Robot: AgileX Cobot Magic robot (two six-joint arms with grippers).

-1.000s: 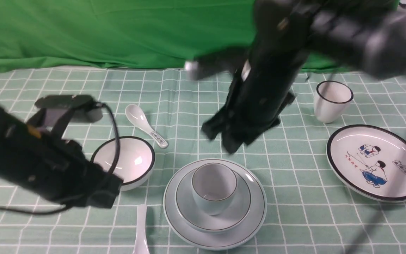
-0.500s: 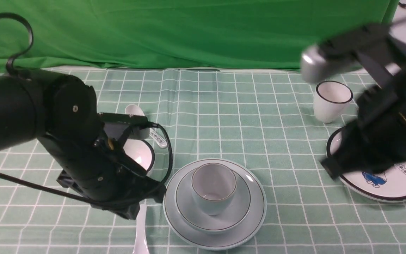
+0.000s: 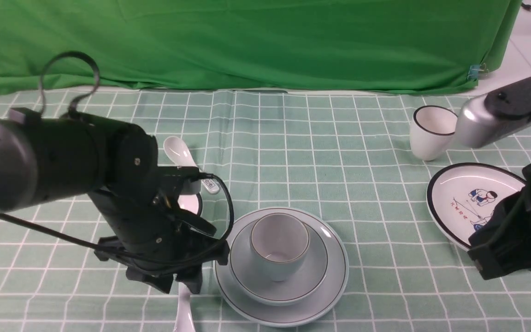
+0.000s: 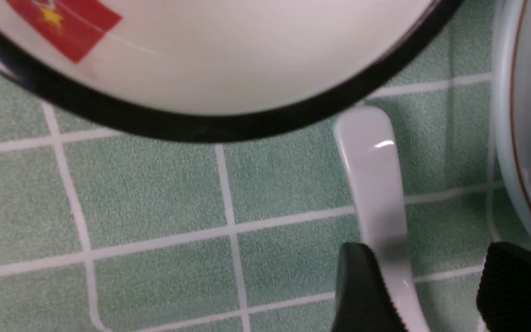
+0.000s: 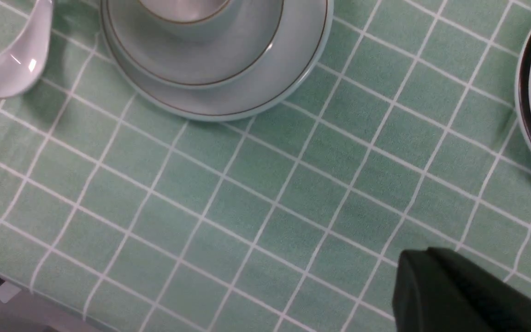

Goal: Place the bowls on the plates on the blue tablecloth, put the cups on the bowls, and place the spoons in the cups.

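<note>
Step (judged): picking up the plain spoon [image 4: 376,184] for the blue-grey cup [image 3: 279,246].
Left tool [image 4: 436,281]: released, with the jaws spread across the spoon handle. One finger is at the handle's edge and the other stands apart from it. Nothing is gripped.
Right tool [image 5: 431,276]: clenched and empty, high over the tablecloth [image 3: 339,152] at 4 o'clock, beside the cartoon plate [image 3: 459,193].
Blue-grey set: the blue-grey plate [image 3: 334,276], the shallow bowl [image 3: 314,276] and the cup are stacked at 6 o'clock. There is no spoon in the cup.
Black-rim set: the black-rim bowl [image 4: 201,55] is on the cloth at 10 o'clock of the stack. The white cup [image 3: 431,131] is at 2 o'clock. The cartoon plate is bare.
Spoons: the plain one lies at 8 o'clock of the stack, between the black-rim bowl and the blue-grey plate. The labelled spoon [image 3: 191,166] lies at 12 o'clock of the black-rim bowl.
Risk 1: the handle is glazed and sits off-centre between the jaws, so closing could push it sideways or let it slip out.
Risk 2: space is tight, so the outer finger could knock the blue-grey plate rim and shift the stack.
Writing: the black lettering on the labelled spoon is too small to read. The marks on the cartoon plate are also unreadable. The black-rim bowl carries a printed red flag [image 4: 62,23] with a yellow star.
</note>
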